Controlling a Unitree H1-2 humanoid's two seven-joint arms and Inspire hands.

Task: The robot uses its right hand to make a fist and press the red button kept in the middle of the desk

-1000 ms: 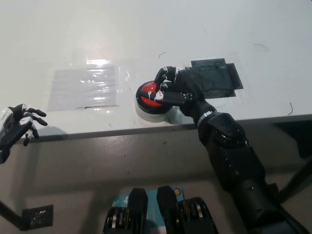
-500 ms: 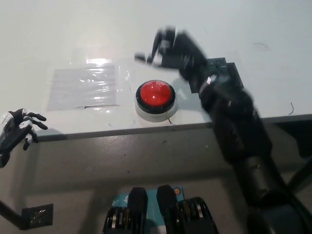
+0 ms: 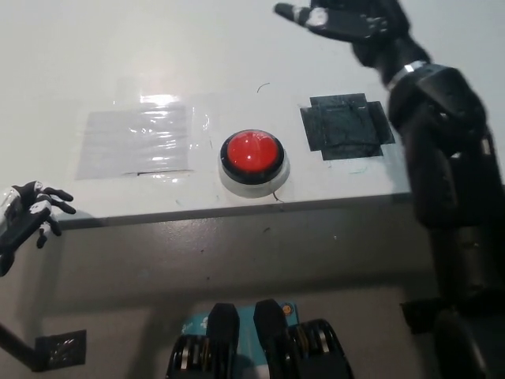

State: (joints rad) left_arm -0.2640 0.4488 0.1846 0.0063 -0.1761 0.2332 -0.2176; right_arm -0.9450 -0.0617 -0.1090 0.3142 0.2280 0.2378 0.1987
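Note:
The red button (image 3: pixel 252 151) on its white round base sits uncovered in the middle of the desk near the front edge. My black right hand (image 3: pixel 341 19) is raised high above the desk, near the top of the head view, well clear of the button, with its fingers spread open and holding nothing. My white left hand (image 3: pixel 25 212) rests off the desk's front edge at the far left, fingers loosely curled and apart, empty.
A black tape patch (image 3: pixel 346 126) lies right of the button. A clear plastic sheet (image 3: pixel 136 140) is taped to the white desk (image 3: pixel 118 63) left of the button. The desk's front edge (image 3: pixel 237 207) runs just below the button.
The right hand, which was pressed on the button a second ago, lifted off and rose high above the desk, opening its fingers. The left hand drifted slightly lower.

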